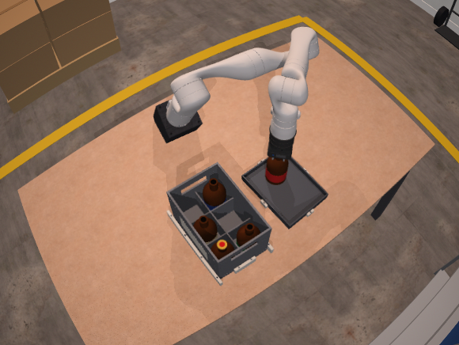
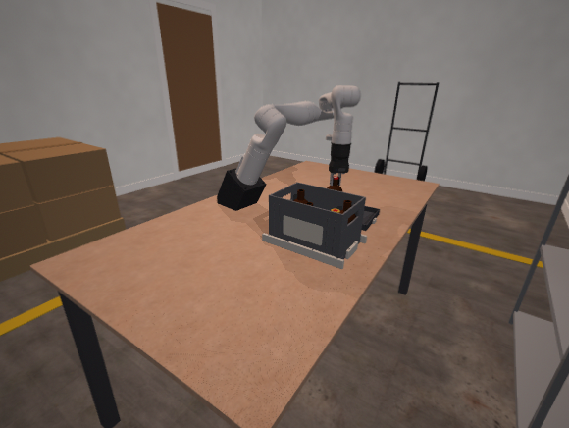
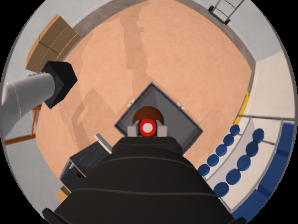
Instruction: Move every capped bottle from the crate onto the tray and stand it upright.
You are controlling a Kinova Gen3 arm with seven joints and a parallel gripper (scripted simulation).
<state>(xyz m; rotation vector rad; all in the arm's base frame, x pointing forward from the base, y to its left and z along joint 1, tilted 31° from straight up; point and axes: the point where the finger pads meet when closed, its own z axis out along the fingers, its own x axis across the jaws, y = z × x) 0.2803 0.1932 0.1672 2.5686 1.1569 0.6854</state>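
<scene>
My gripper (image 1: pixel 279 157) is shut on the neck of a brown bottle with a red label (image 1: pixel 275 171) and holds it upright over the far corner of the dark tray (image 1: pixel 285 191). The wrist view shows the bottle's red cap (image 3: pixel 148 127) between the fingers, with the tray under it. The grey crate (image 1: pixel 218 220) stands left of the tray. It holds three open brown bottles (image 1: pixel 214 191) (image 1: pixel 205 227) (image 1: pixel 248 233) and one bottle with a yellow and red cap (image 1: pixel 221 246) in the near compartment. In the exterior view the crate (image 2: pixel 316 222) hides most of the held bottle (image 2: pixel 335 183).
The arm's black base (image 1: pixel 177 124) sits behind the crate. The tray lies close to the table's right edge. Cardboard boxes (image 1: pixel 51 43) stand on the floor at the far left, and a hand truck (image 2: pixel 407 133) stands behind the table.
</scene>
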